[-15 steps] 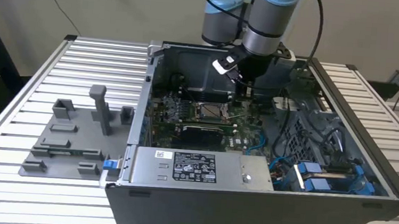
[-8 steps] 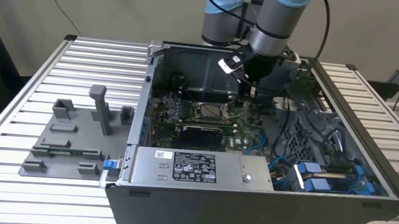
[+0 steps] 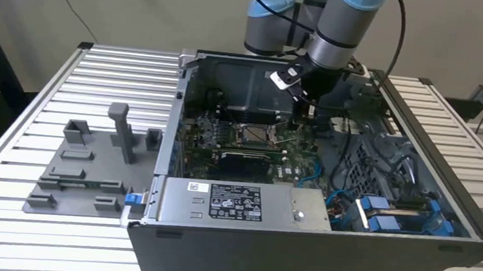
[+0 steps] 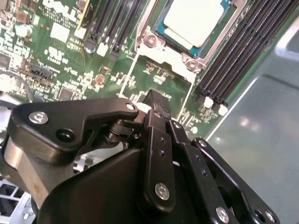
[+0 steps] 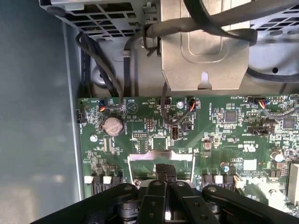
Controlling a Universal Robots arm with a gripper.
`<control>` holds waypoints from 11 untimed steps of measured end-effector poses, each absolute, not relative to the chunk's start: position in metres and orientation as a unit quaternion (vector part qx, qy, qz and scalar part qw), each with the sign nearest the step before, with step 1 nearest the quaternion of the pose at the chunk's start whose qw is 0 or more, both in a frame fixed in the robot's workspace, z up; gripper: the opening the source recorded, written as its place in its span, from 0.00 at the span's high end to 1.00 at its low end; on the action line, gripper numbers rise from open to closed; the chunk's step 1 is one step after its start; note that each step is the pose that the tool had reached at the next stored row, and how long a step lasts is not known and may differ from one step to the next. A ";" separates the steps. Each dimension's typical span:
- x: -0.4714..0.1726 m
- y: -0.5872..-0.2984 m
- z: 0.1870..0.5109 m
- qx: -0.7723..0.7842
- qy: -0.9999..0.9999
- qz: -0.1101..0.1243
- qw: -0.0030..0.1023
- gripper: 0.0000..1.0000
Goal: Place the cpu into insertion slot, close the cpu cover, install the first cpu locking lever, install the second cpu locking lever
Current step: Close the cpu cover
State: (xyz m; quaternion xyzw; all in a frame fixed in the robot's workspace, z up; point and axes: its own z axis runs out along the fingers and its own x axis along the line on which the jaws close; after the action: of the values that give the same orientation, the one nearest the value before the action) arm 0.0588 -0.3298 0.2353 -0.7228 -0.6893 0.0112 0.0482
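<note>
We're prob. in a robotics lab: ribbed aluminium-slat bench (image 3: 74, 70), opened dark-grey metal PC case (image 3: 301, 257), grey plastic fixture plate w/ pegs (image 3: 101, 165).

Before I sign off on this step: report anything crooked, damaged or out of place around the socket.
Nothing stands out. In the second wrist view the cpu lies flat and square in the insertion slot, no loose parts show on the green board around it, and the gripper, shut, hangs above the board beside the slot.

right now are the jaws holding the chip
No, in the second wrist view the chip lies silver side up in its socket on the green board, apart from the jaws.
</note>
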 end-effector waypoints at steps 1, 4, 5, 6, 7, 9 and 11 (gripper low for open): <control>0.059 -0.330 0.236 -0.723 -0.689 0.011 0.048 0.89; 0.061 -0.330 0.239 -0.723 -0.690 0.006 0.043 0.89; 0.061 -0.330 0.240 -0.723 -0.690 0.003 0.041 0.89; 0.062 -0.330 0.240 -0.723 -0.690 0.001 0.038 0.89; 0.063 -0.330 0.241 -0.723 -0.690 -0.002 0.036 0.89; 0.064 -0.330 0.242 -0.723 -0.690 -0.007 0.031 0.89; 0.066 -0.330 0.242 -0.723 -0.691 -0.013 0.025 0.89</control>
State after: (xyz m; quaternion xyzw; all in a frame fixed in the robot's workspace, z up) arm 0.0660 -0.3297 0.2420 -0.7227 -0.6906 -0.0130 0.0249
